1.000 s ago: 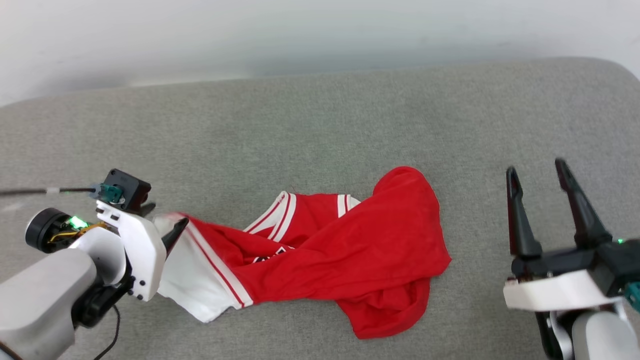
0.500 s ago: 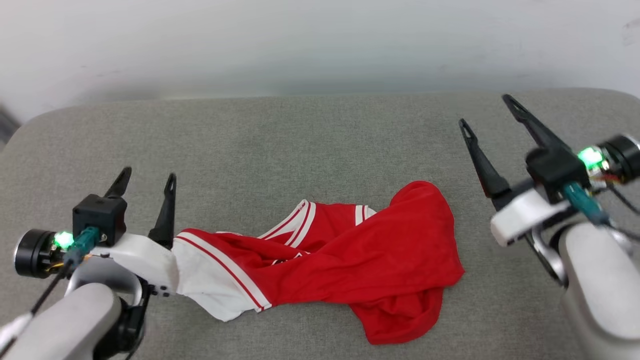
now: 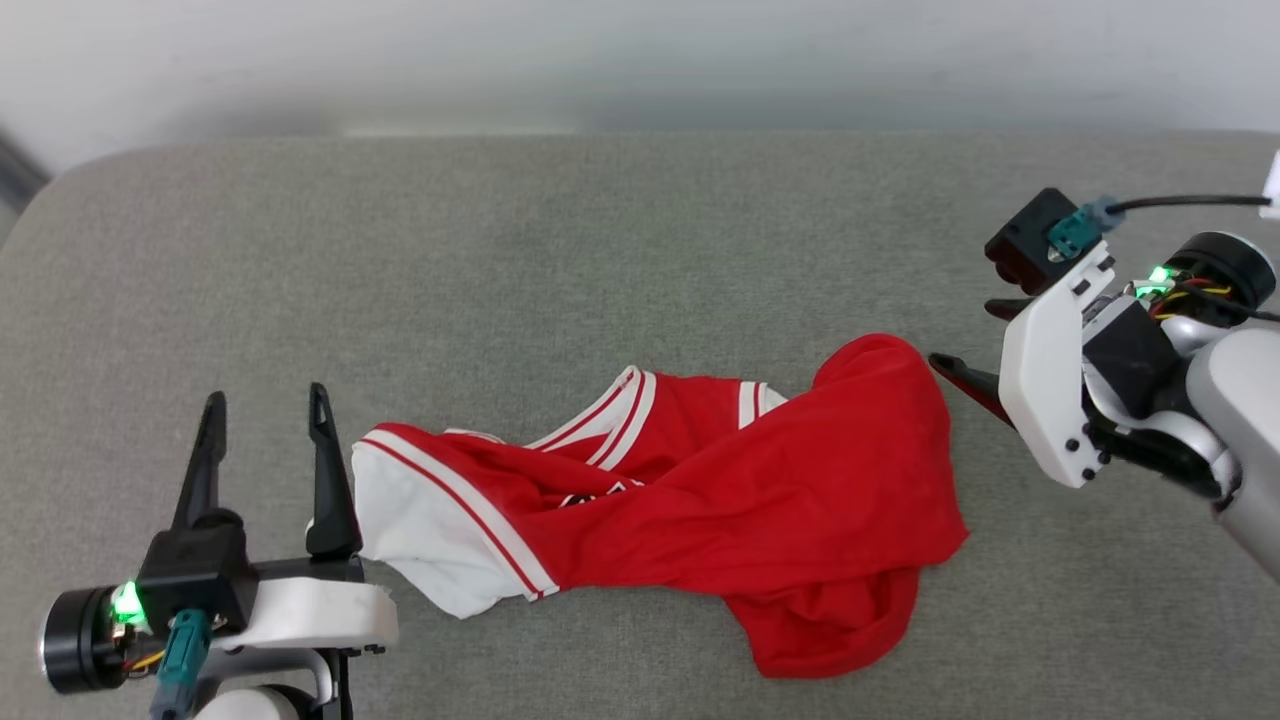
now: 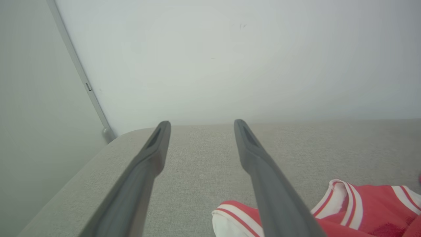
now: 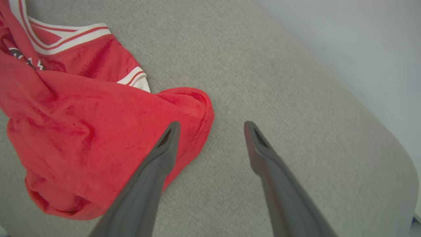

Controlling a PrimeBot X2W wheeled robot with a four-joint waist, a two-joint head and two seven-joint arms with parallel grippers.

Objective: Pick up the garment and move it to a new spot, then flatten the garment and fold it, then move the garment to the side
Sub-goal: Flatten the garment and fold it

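I see the garment (image 3: 750, 500) lying crumpled on the gray cushion (image 3: 600, 250), its red body bunched to the right and a white sleeve with red stripes at its left end. My left gripper (image 3: 267, 397) sits near left, 2 fingers spread and empty, just beside that sleeve. My right gripper (image 3: 965, 338) tilts in from the right, 1 fingertip just beside the red edge.

Long dark tapered fingers (image 3: 325, 470) on left pincer (image 3: 265, 395) and right pincer (image 5: 212, 124), white wrist shells (image 3: 1045, 380) (small dark screws (image 3: 1084, 452)), green lights (image 3: 127, 600), teal cable plugs (image 3: 1065, 232), black camera boxes (image 3: 1020, 245)
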